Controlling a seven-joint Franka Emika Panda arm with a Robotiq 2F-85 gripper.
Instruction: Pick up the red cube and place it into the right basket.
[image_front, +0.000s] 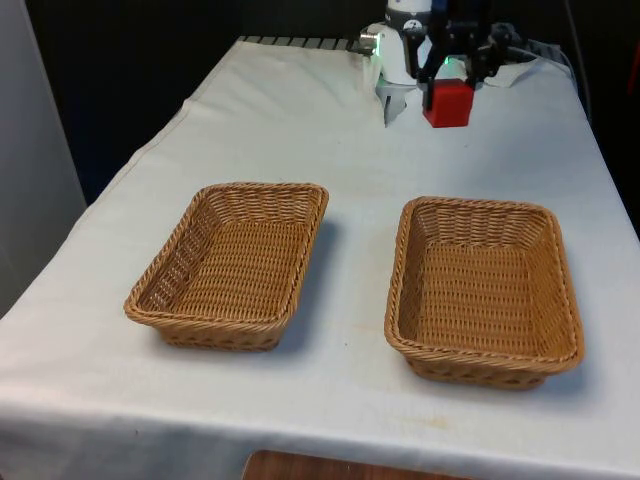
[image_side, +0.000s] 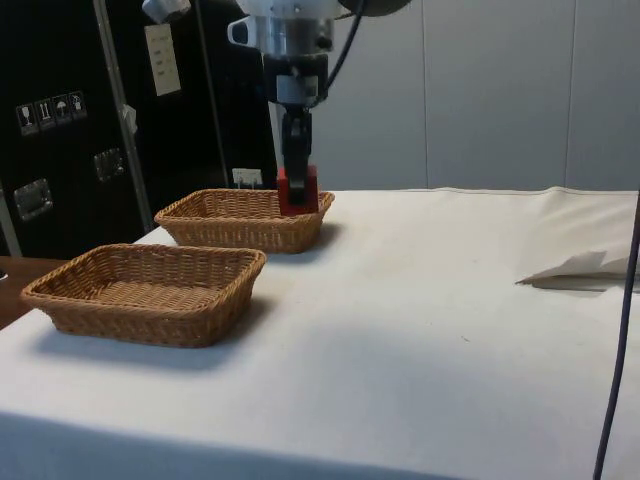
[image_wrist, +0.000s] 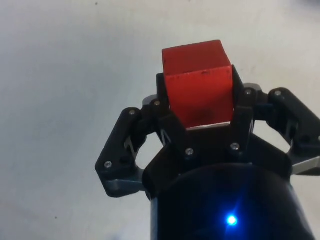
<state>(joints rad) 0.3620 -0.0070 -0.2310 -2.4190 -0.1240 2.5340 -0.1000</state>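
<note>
Two black fingers (image_wrist: 239, 107) of the gripper (image_front: 452, 78) are closed against opposite sides of the red cube (image_front: 447, 102), which sits between them with its lower part sticking out past the fingertips; the wrist view shows the cube (image_wrist: 198, 80) pinched squarely, white cloth beneath it. In the side view the gripper (image_side: 297, 172) hangs straight down from the white arm (image_side: 288, 35) and the cube (image_side: 297, 192) is in front of the farther basket's rim, its underside well clear of the cloth. Taking the right basket (image_front: 558, 262) as the landmark, the cube is well beyond its far rim, toward the table's far end and roughly in line with its inner half. The left basket (image_front: 172, 255) lies beside the right basket on the front view's left, a strip of white tablecloth (image_front: 355, 330) between them. Both wicker baskets hold nothing. A fold of white paper or cloth (image_side: 580, 270) lies on the table well apart from the baskets in the side view.
</note>
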